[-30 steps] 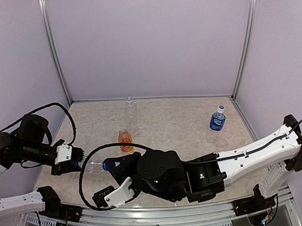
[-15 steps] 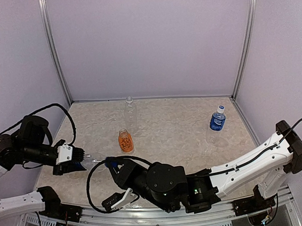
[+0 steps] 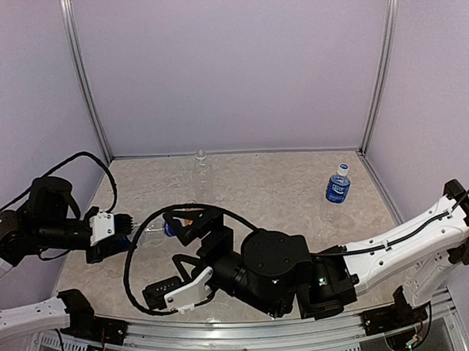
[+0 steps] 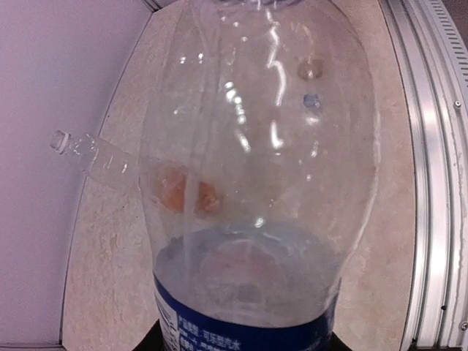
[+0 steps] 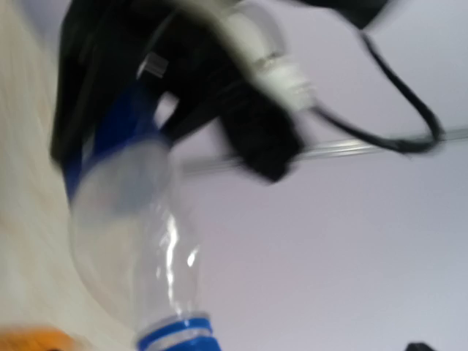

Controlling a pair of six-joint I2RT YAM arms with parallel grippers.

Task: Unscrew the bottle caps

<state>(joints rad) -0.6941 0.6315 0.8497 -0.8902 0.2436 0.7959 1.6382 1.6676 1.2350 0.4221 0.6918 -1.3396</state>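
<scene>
My left gripper [image 3: 122,229] is shut on the dark-blue label of the tall Pepsi bottle [image 3: 148,231], holding it on its side with the blue cap [image 3: 168,228] pointing right. In the left wrist view the bottle [image 4: 256,146] fills the frame. My right gripper [image 3: 191,223] sits just right of the cap. The right wrist view shows the cap [image 5: 175,338] bare, with no finger on it. The short orange bottle [image 4: 183,194] shows only as a blur through the plastic. The clear unlabelled bottle [image 3: 201,173] and the bright-blue label bottle [image 3: 337,189] stand upright farther back.
The right arm's bulky body [image 3: 273,274] and a looping cable [image 3: 133,256] cover the near middle of the marbled table [image 3: 281,189]. Purple walls close off the back and both sides. A metal rail [image 4: 431,183] runs along the table's near edge.
The left gripper has carried the Pepsi bottle away from the near edge. The right arm followed it, and its jaws have come off the cap.
</scene>
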